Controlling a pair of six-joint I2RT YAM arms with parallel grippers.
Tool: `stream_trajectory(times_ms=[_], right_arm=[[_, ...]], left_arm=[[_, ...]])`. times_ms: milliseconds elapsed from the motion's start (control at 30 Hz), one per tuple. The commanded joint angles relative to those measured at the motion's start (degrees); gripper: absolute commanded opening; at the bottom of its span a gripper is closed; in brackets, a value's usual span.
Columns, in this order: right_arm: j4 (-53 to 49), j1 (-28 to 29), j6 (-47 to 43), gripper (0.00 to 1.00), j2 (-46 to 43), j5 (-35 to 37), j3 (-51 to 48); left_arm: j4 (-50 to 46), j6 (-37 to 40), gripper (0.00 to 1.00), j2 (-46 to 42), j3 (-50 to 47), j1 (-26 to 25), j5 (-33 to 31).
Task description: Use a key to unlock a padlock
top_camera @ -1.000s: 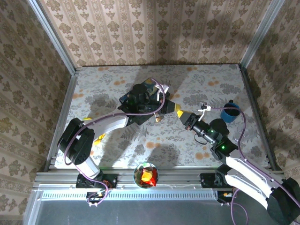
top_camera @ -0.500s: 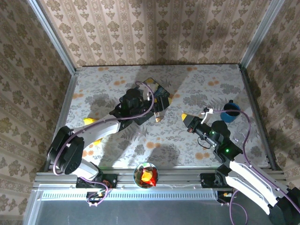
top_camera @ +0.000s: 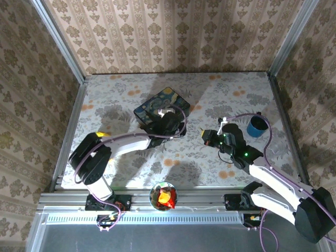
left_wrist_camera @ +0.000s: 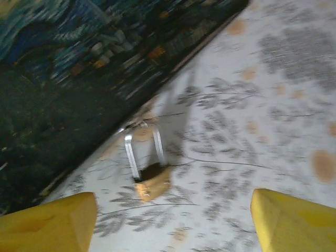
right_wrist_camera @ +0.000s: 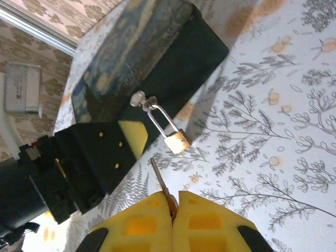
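Observation:
The tiny brass padlock (left_wrist_camera: 151, 182) hangs by its pale shackle (left_wrist_camera: 144, 149) from the clasp of the dark blue starry-night box (left_wrist_camera: 63, 79). My left gripper (left_wrist_camera: 173, 215) hovers open just short of it, yellow fingers (left_wrist_camera: 50, 223) spread on both sides. In the right wrist view the padlock (right_wrist_camera: 176, 140) sits a little ahead of my right gripper (right_wrist_camera: 174, 198), which is shut on a thin key (right_wrist_camera: 160, 179) whose tip points toward the lock body. From above, the left gripper (top_camera: 172, 126) is beside the box (top_camera: 157, 105) and the right gripper (top_camera: 207, 137) faces it.
A small dark blue cup (top_camera: 257, 126) stands to the right of the right arm. A bowl with red and yellow contents (top_camera: 164, 196) sits at the near edge between the arm bases. Wallpapered walls and metal rails (top_camera: 73, 121) enclose the table.
The left gripper has moved off the top of the box, down and right toward the padlock. The right gripper has moved slightly toward the box, key still held.

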Motion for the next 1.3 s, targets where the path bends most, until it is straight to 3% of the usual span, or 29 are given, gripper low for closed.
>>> stream_trajectory(times_ms=[0,200,900,1033,1167,1267], right_arm=[[-1.9,-0.4,-1.1,0.0,0.2,0.5,0.8],[-4.3,-1.0,-1.7,0.0,0.1,0.8,0.8],[1.8,-2.9,-2.6,0.0,6.5,-4.2,0.4],[4.1,-2.9,-2.7,0.0,8.7,-5.9,0.5],[6.5,-2.9,-3.1,0.0,10.5,-7.3,-0.3],[9.6,-2.9,-2.8,0.0,11.5,-8.1,-1.7]], left_arm=[[-7.7,-5.4,0.79,3.7,3.5,-0.6,-9.9],[-12.0,-11.2,0.81,10.4,8.2,-0.9,-13.9],[-14.7,-13.0,0.78,21.7,18.3,0.4,-10.8],[-15.4,-14.7,0.68,22.7,18.1,1.1,-11.3],[-14.2,-15.4,0.47,22.1,16.1,1.4,-11.0],[-13.1,-15.1,0.39,21.8,15.1,1.4,-10.0]])
